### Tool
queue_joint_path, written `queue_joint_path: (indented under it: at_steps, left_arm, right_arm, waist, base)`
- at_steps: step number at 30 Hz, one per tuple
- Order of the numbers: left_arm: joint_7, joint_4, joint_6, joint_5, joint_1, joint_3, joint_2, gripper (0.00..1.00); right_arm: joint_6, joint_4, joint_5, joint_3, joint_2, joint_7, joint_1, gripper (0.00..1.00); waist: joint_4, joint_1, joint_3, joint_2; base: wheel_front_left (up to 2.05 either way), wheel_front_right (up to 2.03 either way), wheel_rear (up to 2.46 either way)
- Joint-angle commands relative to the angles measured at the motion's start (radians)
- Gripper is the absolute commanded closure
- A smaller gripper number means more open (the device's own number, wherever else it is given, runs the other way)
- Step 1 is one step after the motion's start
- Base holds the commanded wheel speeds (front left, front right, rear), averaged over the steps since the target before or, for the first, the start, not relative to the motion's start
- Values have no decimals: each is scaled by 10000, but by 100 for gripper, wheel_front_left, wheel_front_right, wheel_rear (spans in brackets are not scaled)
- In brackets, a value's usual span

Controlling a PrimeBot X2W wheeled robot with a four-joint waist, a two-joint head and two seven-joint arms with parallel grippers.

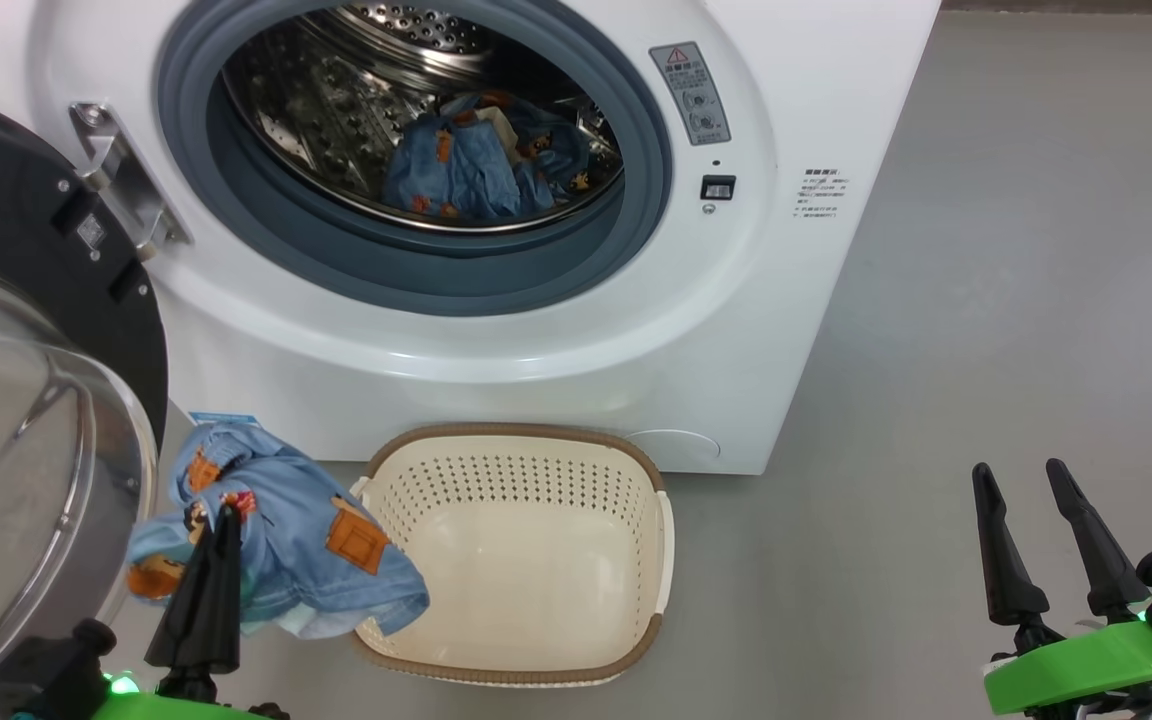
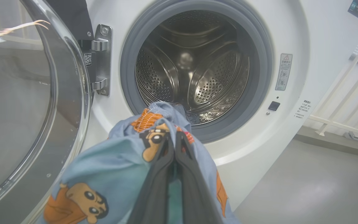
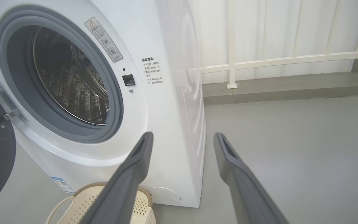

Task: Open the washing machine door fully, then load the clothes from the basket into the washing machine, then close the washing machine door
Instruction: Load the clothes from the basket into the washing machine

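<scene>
The left tool [image 1: 223, 520], pressed together, pinches a light-blue cartoon-printed fabric garment [image 1: 286, 545] just beside the cream perforated plastic basket [image 1: 516, 432], before the big white washing machine [image 1: 556, 390]. Another such garment [image 1: 476, 165] lies in its steel drum [image 1: 336, 110]; the right tool [image 1: 1018, 468] stands spread.

Gripping with the left tool [image 1: 221, 518]; holding the right tool [image 1: 1018, 468] wide.
Pinching a light-blue garment [image 1: 306, 540] between closed dark fingers [image 1: 198, 600] at lower left, tips up; grasping nothing at lower right, prongs well apart over a green wrist mount [image 1: 1096, 665].
</scene>
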Motion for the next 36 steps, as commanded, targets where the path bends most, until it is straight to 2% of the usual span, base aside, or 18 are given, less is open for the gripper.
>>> queue_joint_path:
  at_steps: [1, 10, 19, 27, 36]
  left_arm:
    - [-93, -347, 6, 117, -249, 441, 160, 100]
    - [-93, -333, 6, 96, -1042, 309, 223, 100]
    - [-93, 166, 6, -40, -3107, -65, 606, 100]
    - [-93, 1407, 6, -478, -5523, -617, 1165, 100]
    - [-93, 3036, 6, -790, -7839, -1206, 1881, 100]
  right_arm:
    - [46, -284, -2, 196, -140, -80, -94, 0]
    - [46, -327, -58, 169, -31, -80, -354, 0]
    - [46, -454, -201, 164, 223, -80, -919, 0]
    - [46, -528, -317, 293, 590, -80, -1621, 0]
    - [46, -556, -310, 439, 940, -80, -1962, 0]
  waist:
    - [-24, 0, 54, 0]
    - [-201, 0, 549, 0]
    - [-663, 0, 1638, 0]
    - [-1514, 0, 2805, 0]
    - [-2565, 0, 3612, 0]
  base:
    - [0, 0, 0]
    - [0, 0, 0]
    - [0, 0, 0]
    - [0, 0, 0]
    - [0, 0, 0]
